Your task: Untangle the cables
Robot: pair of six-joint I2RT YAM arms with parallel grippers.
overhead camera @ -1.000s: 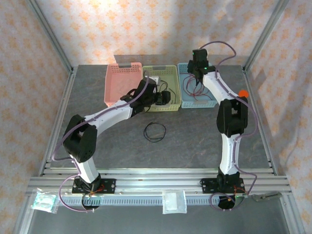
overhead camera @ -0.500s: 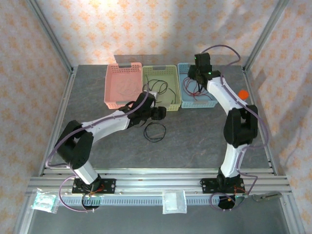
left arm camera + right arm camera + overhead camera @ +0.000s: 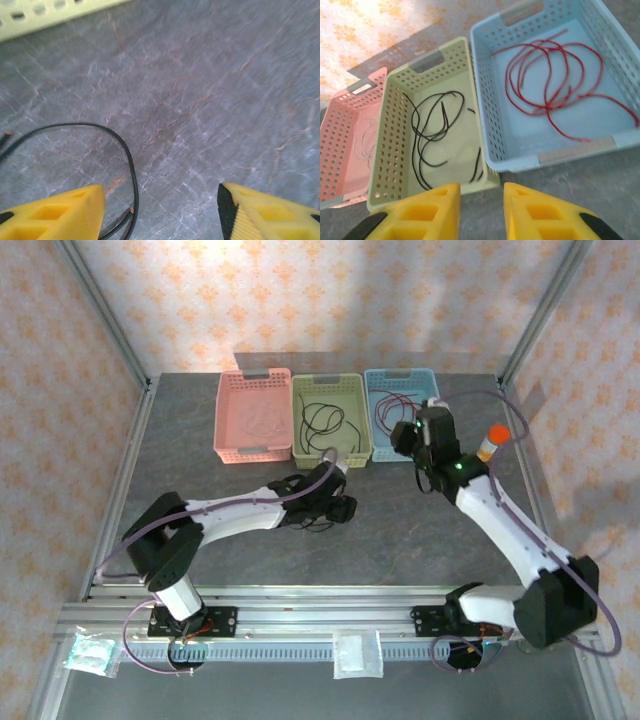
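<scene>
L gripper (image 3: 161, 195) hung spread wide over table (image 3: 225, 75), pinching nothing; black cable loop (image 3: 131, 165) lay flat btwn fingers, close by one. R gripper (image 3: 481, 192) narrowly parted, empty; red cable (image 3: 547, 105) in blue basket (image 3: 480, 100) beyond

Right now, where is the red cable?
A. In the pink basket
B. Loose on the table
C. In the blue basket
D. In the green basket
C: the right wrist view shows the red cable lying in loose loops inside the blue basket.
</scene>
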